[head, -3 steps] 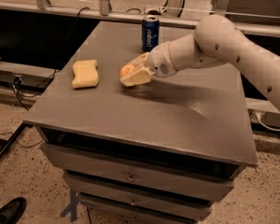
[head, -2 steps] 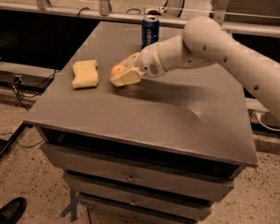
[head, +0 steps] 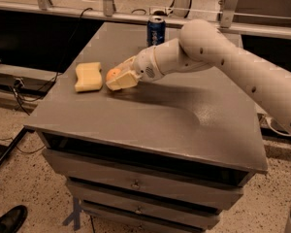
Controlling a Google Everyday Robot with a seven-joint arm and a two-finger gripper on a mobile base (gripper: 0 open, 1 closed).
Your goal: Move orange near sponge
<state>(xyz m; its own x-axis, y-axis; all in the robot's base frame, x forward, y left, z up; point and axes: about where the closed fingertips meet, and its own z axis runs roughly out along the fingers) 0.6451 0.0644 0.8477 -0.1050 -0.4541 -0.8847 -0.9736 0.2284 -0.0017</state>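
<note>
The pale yellow sponge (head: pixel 88 76) lies on the grey table top (head: pixel 184 125) at the left. The small round orange (head: pixel 113 74) sits between the fingers of my gripper (head: pixel 117 79), just right of the sponge and low over the table. The gripper is opening around the orange, and its cream fingers (head: pixel 122 81) hide most of the fruit. My white arm (head: pixel 223 57) reaches in from the right.
A blue soda can (head: pixel 156 31) stands upright at the table's far edge, behind the arm. A railing runs behind the table. The table's left edge is close beyond the sponge. A black shoe (head: pixel 7 221) shows on the floor at the lower left.
My gripper has carried the orange leftward across the table, from about the middle to just right of the sponge.
</note>
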